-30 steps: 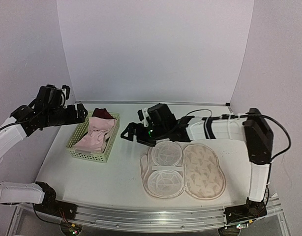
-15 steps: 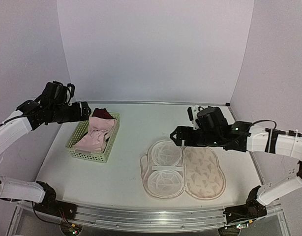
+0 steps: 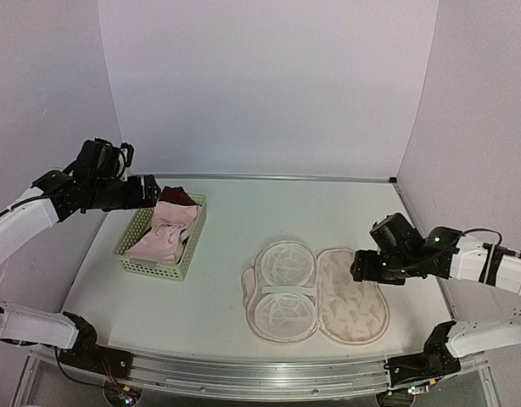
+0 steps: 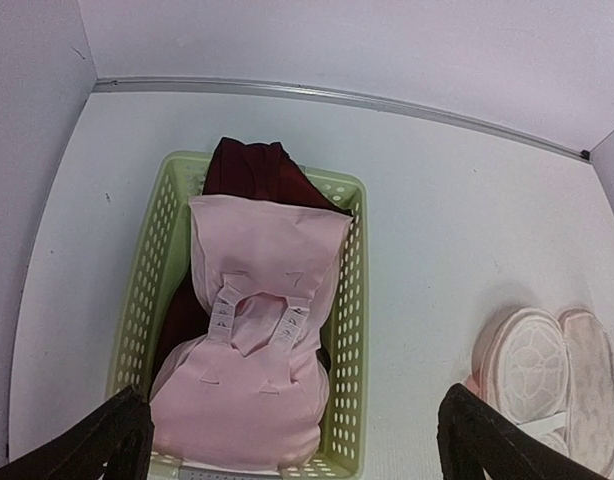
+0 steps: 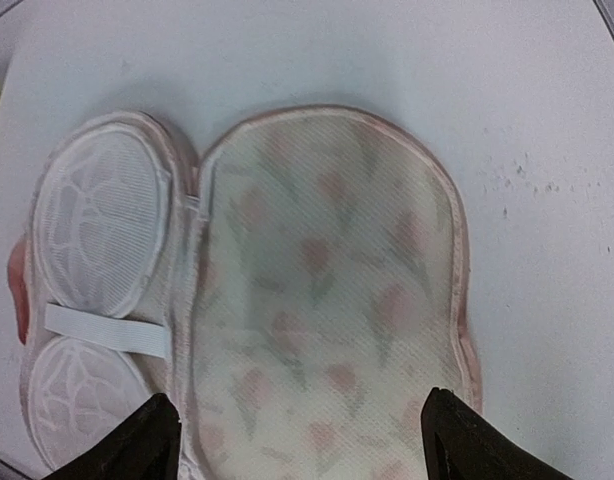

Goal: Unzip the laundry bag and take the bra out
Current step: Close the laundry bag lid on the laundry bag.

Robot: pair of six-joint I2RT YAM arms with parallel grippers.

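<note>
The laundry bag lies unzipped and spread flat on the table, printed half to the right, white mesh cups with an elastic strap to the left. It fills the right wrist view and shows at the left wrist view's edge. A pink bra lies in the light-green basket, also seen in the left wrist view. My left gripper hovers open and empty above the basket's far end. My right gripper is open and empty over the bag's printed half.
A dark red garment lies under the bra in the basket. White walls enclose the table at the back and both sides. The bag's pale pink edging lies near the table's right side.
My right arm has swung from beside the basket across to the right, and its gripper now sits over the bag's right half. My left gripper has shifted only slightly.
</note>
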